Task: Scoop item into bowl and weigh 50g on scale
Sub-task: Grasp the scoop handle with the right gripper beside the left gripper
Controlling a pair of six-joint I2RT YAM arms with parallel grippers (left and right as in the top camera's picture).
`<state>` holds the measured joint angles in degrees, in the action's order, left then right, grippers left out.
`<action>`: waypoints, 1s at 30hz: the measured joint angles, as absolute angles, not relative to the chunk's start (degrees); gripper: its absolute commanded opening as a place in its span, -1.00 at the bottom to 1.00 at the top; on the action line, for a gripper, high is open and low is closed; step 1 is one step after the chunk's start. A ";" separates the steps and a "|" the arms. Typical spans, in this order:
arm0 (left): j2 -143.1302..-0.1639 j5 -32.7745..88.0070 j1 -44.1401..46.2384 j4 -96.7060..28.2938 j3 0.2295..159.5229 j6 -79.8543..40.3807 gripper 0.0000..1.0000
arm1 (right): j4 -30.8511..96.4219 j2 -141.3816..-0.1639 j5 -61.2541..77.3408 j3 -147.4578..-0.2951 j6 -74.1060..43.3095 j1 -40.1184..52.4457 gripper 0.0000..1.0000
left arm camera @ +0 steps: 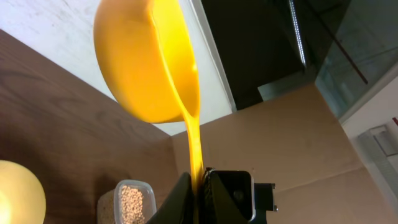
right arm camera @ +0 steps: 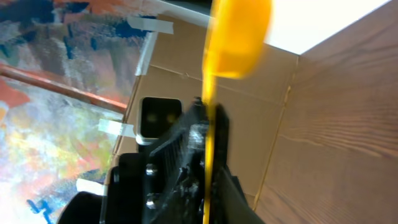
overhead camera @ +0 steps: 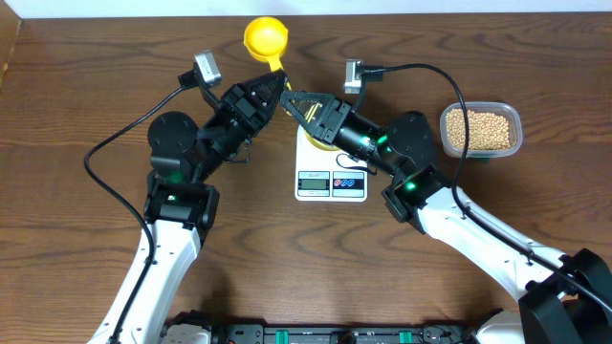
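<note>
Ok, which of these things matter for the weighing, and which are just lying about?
For the job: yellow scoop, soybean-like beans, clear tub, pale-yellow bowl, scale.
Not for the job: only the arms' cables.

Yellow scoop [overhead camera: 266, 38]: cup end near the back edge of the bench [overhead camera: 57, 239], handle running toward centre. Clear plastic tub [overhead camera: 518, 132]: bench right side, well apart from scoop.

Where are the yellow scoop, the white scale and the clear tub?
yellow scoop [overhead camera: 266, 38]: overhead view, on its round cup.
white scale [overhead camera: 314, 182]: overhead view, on its grey display.
clear tub [overhead camera: 519, 129]: overhead view, on its right rim.
</note>
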<state>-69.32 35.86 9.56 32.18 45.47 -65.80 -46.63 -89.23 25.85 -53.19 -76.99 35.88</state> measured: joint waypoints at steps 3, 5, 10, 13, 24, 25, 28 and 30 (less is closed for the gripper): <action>-69.30 35.88 9.56 32.25 45.47 -65.82 -0.86 | -46.44 -89.23 25.87 -53.19 -76.99 35.88 -0.97; -69.32 35.86 9.56 32.25 45.47 -65.82 -0.80 | -46.44 -89.23 25.87 -53.19 -76.99 35.88 -0.97; -69.32 35.86 9.56 32.03 45.47 -65.89 0.21 | -46.57 -89.21 26.09 -53.19 -76.40 35.88 -0.97; -69.32 35.86 9.56 32.03 45.47 -66.06 0.50 | -46.50 -89.21 26.17 -53.19 -75.02 35.86 -0.97; -69.32 32.03 8.71 26.04 45.45 -62.96 0.70 | -38.81 -89.21 26.33 -53.21 -60.53 31.99 -0.97; -69.32 30.85 7.86 24.10 45.45 -62.76 0.70 | -37.43 -89.17 26.28 -53.28 -58.43 31.86 -0.97; -69.32 28.73 5.48 20.34 45.43 -62.52 0.70 | -32.03 -89.14 26.33 -53.32 -51.42 31.77 -0.97; -69.32 27.86 4.05 19.27 45.43 -62.50 0.69 | -28.82 -89.14 26.83 -53.30 -46.85 31.77 -0.97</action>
